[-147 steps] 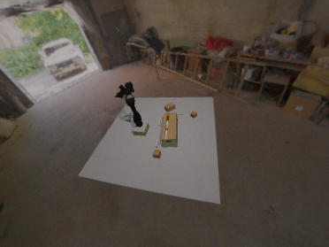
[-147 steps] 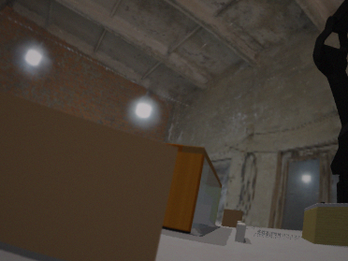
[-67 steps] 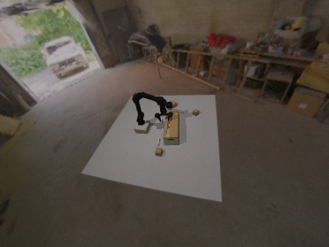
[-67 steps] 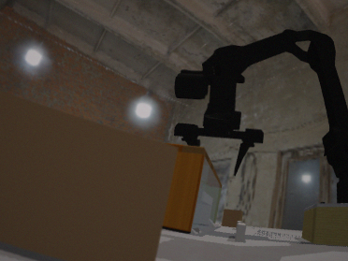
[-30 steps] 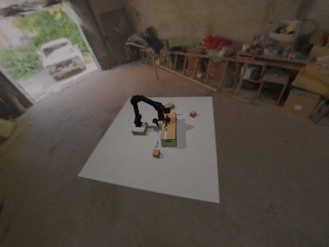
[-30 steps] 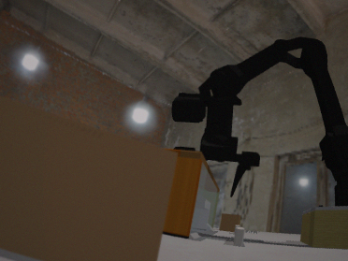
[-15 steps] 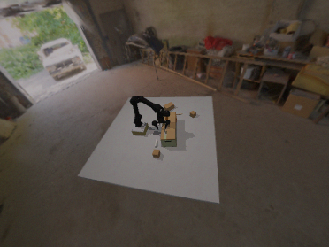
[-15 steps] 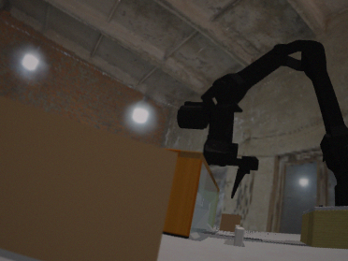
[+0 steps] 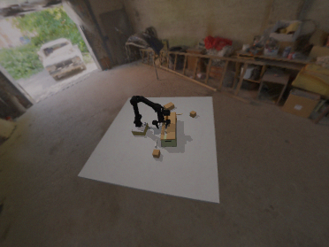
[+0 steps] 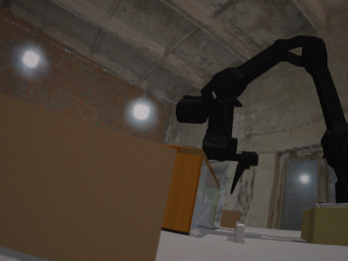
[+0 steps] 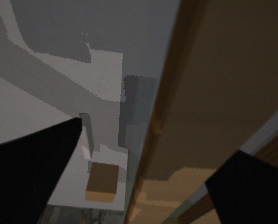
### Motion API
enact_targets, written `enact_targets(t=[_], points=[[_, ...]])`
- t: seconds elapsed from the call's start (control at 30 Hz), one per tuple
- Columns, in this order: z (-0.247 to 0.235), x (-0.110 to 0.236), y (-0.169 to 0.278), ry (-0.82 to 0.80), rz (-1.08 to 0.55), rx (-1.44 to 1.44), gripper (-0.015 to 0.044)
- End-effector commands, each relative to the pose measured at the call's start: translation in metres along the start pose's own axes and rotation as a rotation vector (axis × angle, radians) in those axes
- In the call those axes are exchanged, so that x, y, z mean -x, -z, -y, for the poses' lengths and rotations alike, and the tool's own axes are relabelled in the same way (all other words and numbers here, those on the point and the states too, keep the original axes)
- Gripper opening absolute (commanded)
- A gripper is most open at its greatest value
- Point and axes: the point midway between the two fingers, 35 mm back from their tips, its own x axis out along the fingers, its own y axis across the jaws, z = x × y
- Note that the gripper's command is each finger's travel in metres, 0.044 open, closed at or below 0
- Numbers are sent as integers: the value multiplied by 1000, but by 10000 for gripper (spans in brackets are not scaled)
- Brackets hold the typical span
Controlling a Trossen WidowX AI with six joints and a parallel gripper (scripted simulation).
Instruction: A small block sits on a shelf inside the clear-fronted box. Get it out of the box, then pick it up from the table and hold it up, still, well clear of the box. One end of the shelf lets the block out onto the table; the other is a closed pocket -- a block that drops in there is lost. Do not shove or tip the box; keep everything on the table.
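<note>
The box [image 9: 168,135] [image 10: 182,193] [image 11: 215,95] stands upright, with an orange-brown top and end and a clear front facing the arm's side. The small block on its shelf cannot be made out in any view. My gripper [image 9: 162,125] [image 11: 137,128] is open, pointing down with nothing between its fingers. It hangs at the box's front top edge. In the wrist view one finger is over the table side and the other is over the box top. In the exterior view one finger shows in front of the clear face; the other is hidden.
A small pale upright piece [image 9: 156,143] [image 10: 239,233] [image 11: 87,137] stands in front of the box. A brown block [image 9: 156,153] [image 10: 231,218] [image 11: 102,180] lies beyond it. Other brown blocks [image 9: 193,113] [image 9: 169,105] lie behind. A yellow-green container [image 9: 140,132] [image 10: 327,225] sits near the arm's base.
</note>
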Motion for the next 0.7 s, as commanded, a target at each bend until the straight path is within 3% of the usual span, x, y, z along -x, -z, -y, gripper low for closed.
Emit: enact_targets(t=[0.0,0.67], points=[[0,-1,3,0,0,1,400],[0,-2,6,0,0,1,400]])
